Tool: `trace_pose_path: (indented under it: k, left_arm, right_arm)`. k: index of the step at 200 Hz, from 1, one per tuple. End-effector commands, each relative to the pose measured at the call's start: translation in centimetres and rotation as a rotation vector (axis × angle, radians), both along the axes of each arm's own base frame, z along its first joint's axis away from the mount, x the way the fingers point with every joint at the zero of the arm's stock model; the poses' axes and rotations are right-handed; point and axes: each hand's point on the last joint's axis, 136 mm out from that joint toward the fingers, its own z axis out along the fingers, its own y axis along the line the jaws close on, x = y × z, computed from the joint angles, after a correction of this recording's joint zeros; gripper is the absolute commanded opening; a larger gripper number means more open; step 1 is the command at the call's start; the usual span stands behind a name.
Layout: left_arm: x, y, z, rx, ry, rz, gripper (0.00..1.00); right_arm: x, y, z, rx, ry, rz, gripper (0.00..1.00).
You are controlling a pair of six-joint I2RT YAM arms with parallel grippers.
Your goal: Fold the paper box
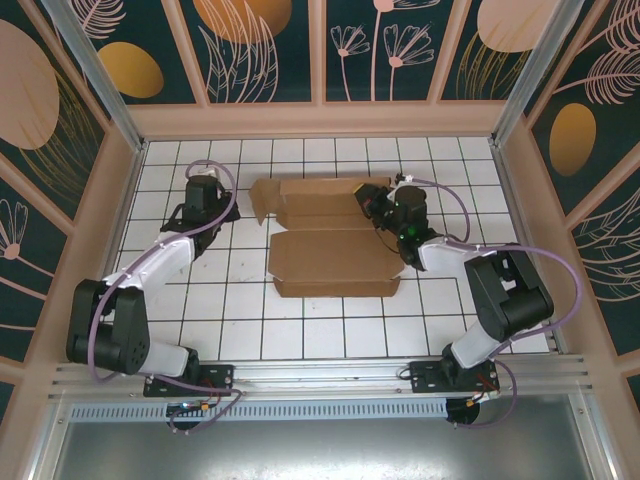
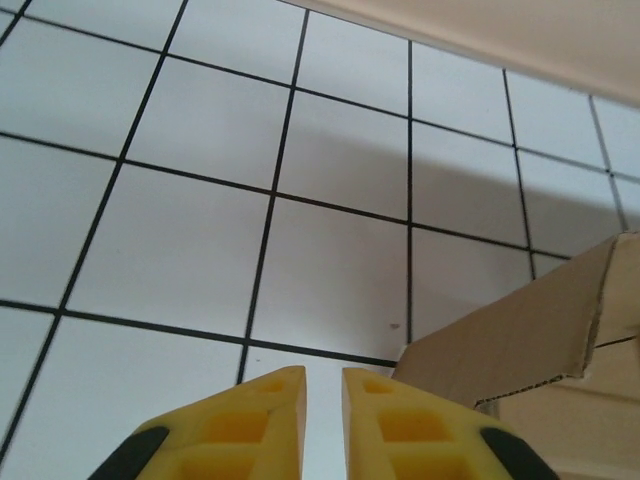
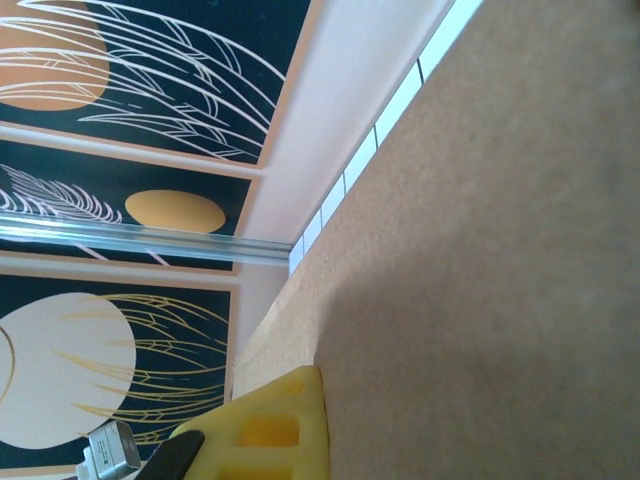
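On the white-tiled counter, in the middle and a little toward the far side: the paper box, spread wide, with its near edge parallel to the counter's front. Much bare tile in front of it and on both sides; less room behind, toward the far wall.

At its right end, the right pincer; at the left, apart from the box, the left pincer.

From the left wrist: yellow fingers nearly together, a thin gap, nothing between, and a lifted corner of the paper box just to the right.

From the right wrist: one yellow finger flat against the paper box, pinching it, the other finger hidden.
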Motion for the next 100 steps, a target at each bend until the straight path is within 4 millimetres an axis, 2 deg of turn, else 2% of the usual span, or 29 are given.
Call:
trace_pose_path:
  k: [1, 37, 51, 59, 71, 85, 100]
  left_arm:
    - [2.1, 0.6, 2.3, 0.152, -0.108, -0.066, 0.16]
    - [3.2, 0.1, -0.5, 0.180, -0.018, -0.181, 0.04]
    - [3.3, -0.4, -1.1, 0.146, -0.027, -0.206, 0.04]
    - [3.3, -1.3, -1.7, 0.097, -0.019, -0.266, 0.05]
    - [3.4, -1.6, -2.9, 0.038, 0.015, -0.301, 0.02]
    - [3.4, -1.0, -4.1, 0.005, 0.038, -0.287, 0.06]
    - [3.2, -0.4, -4.8, -0.021, 0.039, -0.274, 0.15]
  right_arm:
    - [0.0, 0.2, -2.5, -0.073, 0.068, 0.049, 0.05]
    - [0.8, 0.7, -3.1, -0.081, 0.080, 0.092, 0.05]
    - [1.1, 0.9, -3.4, -0.086, 0.081, 0.110, 0.06]
    - [1.2, 0.9, -3.6, -0.086, 0.086, 0.115, 0.06]
    - [1.4, 0.9, -3.7, -0.081, 0.087, 0.120, 0.06]
    - [1.6, 0.8, -3.8, -0.080, 0.086, 0.124, 0.06]
    - [1.8, 0.8, -3.8, -0.083, 0.084, 0.129, 0.06]
